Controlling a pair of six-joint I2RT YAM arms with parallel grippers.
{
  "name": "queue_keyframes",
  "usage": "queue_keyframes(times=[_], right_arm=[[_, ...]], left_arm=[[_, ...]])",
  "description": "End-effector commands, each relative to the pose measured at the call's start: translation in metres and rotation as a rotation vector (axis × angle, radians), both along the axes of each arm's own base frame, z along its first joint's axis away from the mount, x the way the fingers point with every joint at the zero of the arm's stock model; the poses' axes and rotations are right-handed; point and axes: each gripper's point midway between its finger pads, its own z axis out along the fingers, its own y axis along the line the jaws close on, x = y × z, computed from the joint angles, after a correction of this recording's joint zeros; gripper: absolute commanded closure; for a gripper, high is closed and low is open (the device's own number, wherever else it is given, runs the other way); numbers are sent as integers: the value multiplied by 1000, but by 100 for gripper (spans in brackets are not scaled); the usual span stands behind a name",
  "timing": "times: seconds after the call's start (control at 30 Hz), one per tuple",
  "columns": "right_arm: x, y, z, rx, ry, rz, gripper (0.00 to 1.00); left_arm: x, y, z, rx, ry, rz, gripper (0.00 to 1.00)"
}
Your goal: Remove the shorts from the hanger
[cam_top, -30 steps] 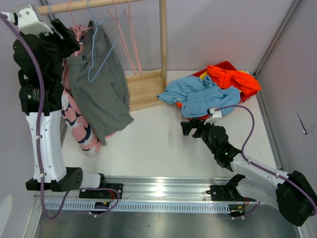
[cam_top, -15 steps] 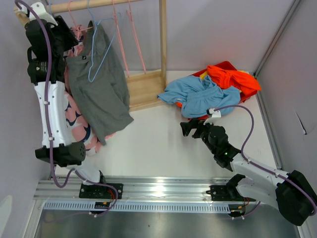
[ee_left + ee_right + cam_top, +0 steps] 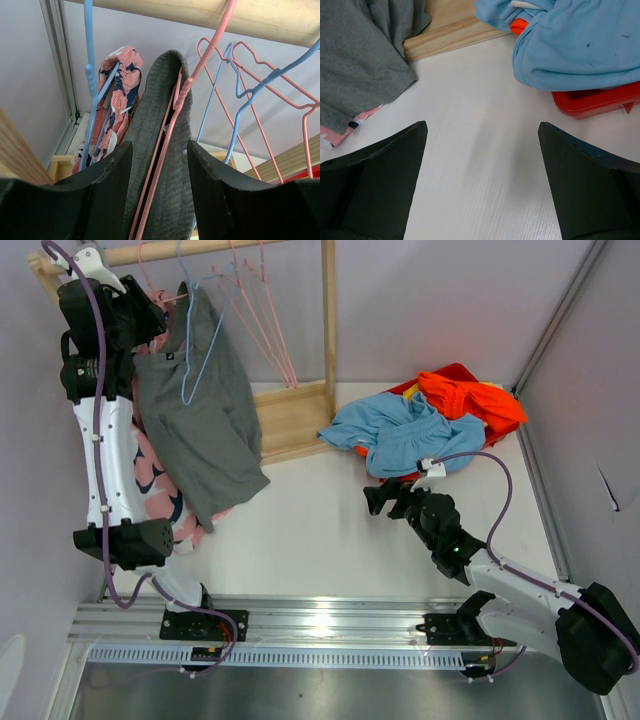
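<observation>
Grey shorts [image 3: 200, 410] hang on a pink wire hanger [image 3: 200, 65] from the wooden rail [image 3: 200, 250] at the far left. My left gripper [image 3: 150, 315] is raised to the top of the shorts. In the left wrist view the left gripper [image 3: 159, 150] is open, with its jaws on either side of the grey waistband [image 3: 165, 125] and the hanger wire. My right gripper [image 3: 375, 498] is open and empty, low over the bare white table, also in the right wrist view [image 3: 482, 135].
A pink patterned garment [image 3: 160, 490] hangs behind the shorts on a blue hanger [image 3: 89, 75]. Empty pink hangers [image 3: 265, 330] and another blue hanger [image 3: 200, 350] hang on the rail. The wooden rack base [image 3: 290, 420] stands nearby. A red tray [image 3: 460, 375] holds blue [image 3: 400, 430] and orange clothes [image 3: 470, 395].
My left arm has moved down and across, bringing its gripper to the top of the grey shorts. The right arm has not moved.
</observation>
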Motion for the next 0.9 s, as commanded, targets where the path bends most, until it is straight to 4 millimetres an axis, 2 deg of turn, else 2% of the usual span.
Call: queue_keyframes(times=[0.0,0.2,0.43,0.47,0.5,0.53,0.57,0.7,0.73,0.77,0.8,0.83,0.87], right_arm=[[3,1,13,49,-30,-4,1],[4,-1,12,59,-28,-5,1],[3,-1,12,67,-29,-1,1],[3,-2,12,68,-30,-2,0],[4,-2,13,70,-32,-2,1],[4,-2,11,66,-27,-1,1],[4,-2,13,69,-31,-1,1],[3,1,11,70,-29,13,1],[4,2,10,67,-26,16,1],[3,3,10,68,-27,22,1],[4,3,10,66,-26,22,1],[4,3,11,67,-27,21,1],[4,3,10,67,-29,22,1]], left_arm=[[6,-1,-3,-14,-1,-19,47],[15,4,-19,-12,36,-1,50],[24,4,-26,-19,51,-2,65],[25,5,-29,-19,57,1,70],[25,6,-28,-18,55,9,84],[25,8,-26,-17,52,20,94],[23,8,-23,-18,48,23,100],[18,-5,-6,-10,3,-13,100],[14,-10,16,-6,-47,-28,100],[15,-18,19,-10,-51,-55,100],[22,-21,11,-19,-23,-64,100],[13,-25,38,-15,-91,-75,100],[11,-29,44,-19,-110,-86,100]])
